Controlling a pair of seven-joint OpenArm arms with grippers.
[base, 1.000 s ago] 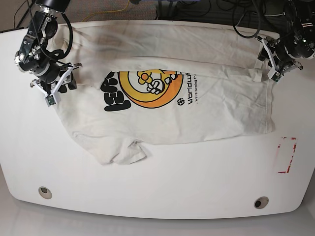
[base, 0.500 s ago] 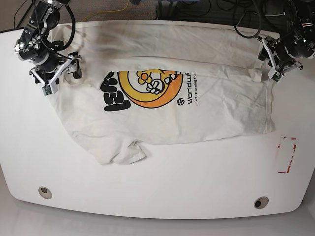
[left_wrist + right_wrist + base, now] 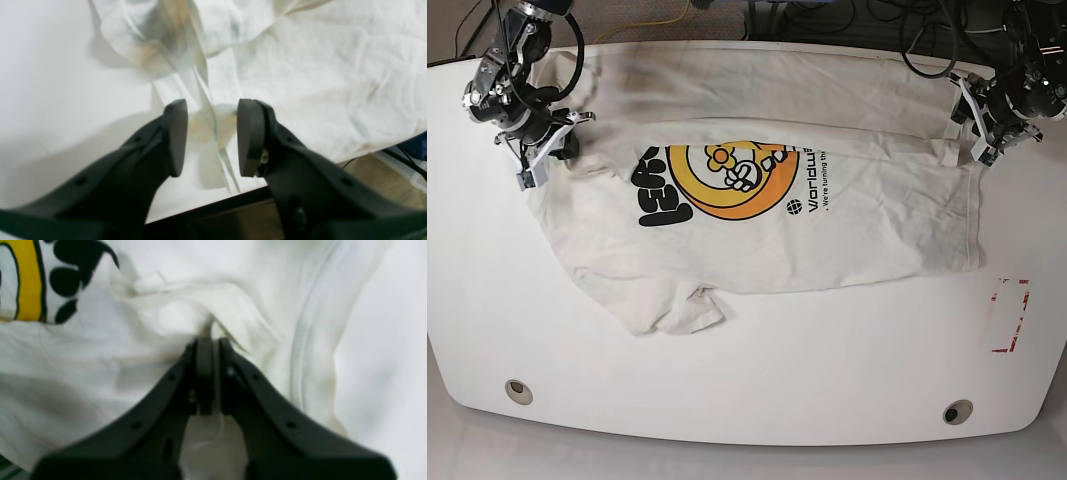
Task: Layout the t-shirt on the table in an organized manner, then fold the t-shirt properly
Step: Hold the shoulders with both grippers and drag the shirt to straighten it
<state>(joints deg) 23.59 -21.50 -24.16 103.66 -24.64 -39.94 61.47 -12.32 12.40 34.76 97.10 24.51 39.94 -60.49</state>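
Note:
The white t-shirt (image 3: 827, 240) lies spread on the white table (image 3: 777, 370), print up, with its near-left sleeve crumpled. My right gripper (image 3: 545, 155) is at the shirt's far-left edge. In the right wrist view this gripper (image 3: 206, 340) is shut on a raised pinch of the t-shirt (image 3: 100, 350), beside the black and yellow print. My left gripper (image 3: 975, 148) sits at the shirt's far-right corner. The left wrist view shows that gripper (image 3: 211, 106) open, a ridge of the t-shirt (image 3: 317, 66) running between its fingers without touching the pads.
A red tape rectangle (image 3: 1010, 315) marks the table's right side. Two grey grommet holes (image 3: 518, 390) (image 3: 957, 411) sit near the front edge. Cables (image 3: 927, 40) hang behind the back edge. The table edge (image 3: 206, 205) lies just under my left gripper.
My right gripper moved toward the table's back, spread wide, then closed on the shirt's left edge. The left arm and the rest of the shirt stayed put.

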